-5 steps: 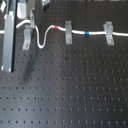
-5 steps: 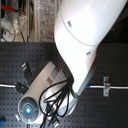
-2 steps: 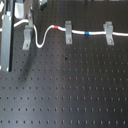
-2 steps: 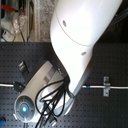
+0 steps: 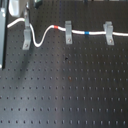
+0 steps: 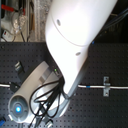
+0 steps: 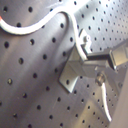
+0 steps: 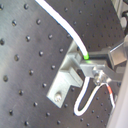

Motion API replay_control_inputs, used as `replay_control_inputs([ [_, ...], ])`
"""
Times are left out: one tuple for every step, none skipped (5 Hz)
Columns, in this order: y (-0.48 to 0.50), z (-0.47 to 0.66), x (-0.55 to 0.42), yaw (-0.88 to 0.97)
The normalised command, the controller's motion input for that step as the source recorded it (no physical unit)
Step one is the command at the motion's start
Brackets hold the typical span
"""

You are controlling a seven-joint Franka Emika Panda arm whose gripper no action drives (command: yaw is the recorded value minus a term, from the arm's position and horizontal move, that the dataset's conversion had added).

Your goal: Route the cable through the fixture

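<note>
Little has moved since the earlier frames: cable (image 5: 75,32) keeps the same sag in the first exterior view, and the arm (image 6: 75,40) in the second exterior view sits slightly further toward 9 o'clock than before.

First exterior view: white cable runs from about 9 o'clock across to 3 o'clock along the far side of the black perforated board (image 5: 65,90). It passes the leftmost fixture (image 5: 25,36), dips in a loop, climbs to the red band (image 5: 57,26) just beside the middle clip (image 5: 67,33) at its 9 o'clock, then runs flat past the blue band (image 5: 88,33) to the right clip (image 5: 108,32) and beyond. All three clips upright.

Gripper (image 8: 97,72) sits right at the leftmost fixture in both wrist views, one metal finger (image 7: 100,62) touching the clip's forked top. Cable lies against that fork; whether it is seated in the slot, cannot tell. Claw apart or together: cannot tell, only one finger shows clearly.

Second exterior view: arm blocks most of the board; the right clip shows at 3 o'clock.
</note>
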Motion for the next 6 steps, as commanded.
replay_control_inputs([
  [0.279,0.13,-0.331,0.00],
  [0.332,0.23,-0.266,-0.04],
  [0.404,0.21,-0.245,-0.07],
  [0.393,0.17,-0.307,-0.04],
  [0.231,0.10,-0.349,0.00],
  [0.216,0.09,-0.281,0.00],
])
